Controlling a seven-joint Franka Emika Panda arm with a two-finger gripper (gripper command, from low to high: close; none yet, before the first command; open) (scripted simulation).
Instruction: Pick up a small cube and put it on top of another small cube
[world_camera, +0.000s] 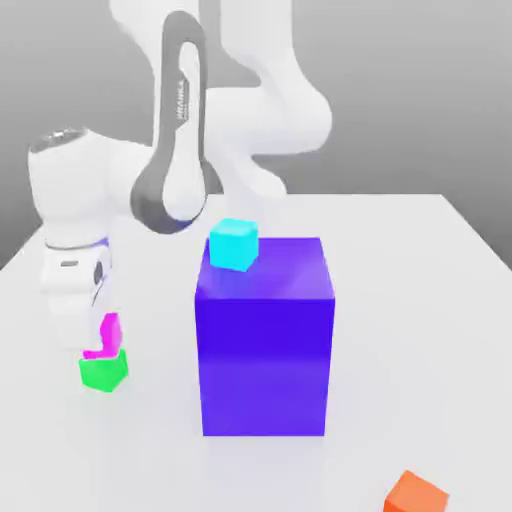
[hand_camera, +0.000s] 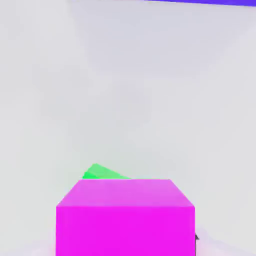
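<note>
Magenta cube (world_camera: 107, 336) on green cube (world_camera: 104, 370) — tilted.

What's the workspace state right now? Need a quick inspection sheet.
Surface: white table, flat, evenly lit.
Job's things: magenta cube held just over the green cube; contact cannot be told. In the hand view the magenta cube covers most of the green cube.
Clutter: big blue-purple block with a cyan cube on its top corner; orange cube at the near edge.
Grippers: gripper shut on the magenta cube, pointing down.
Cables: nothing seen.
Surroundings: plain grey backdrop; white robot arm.
</note>
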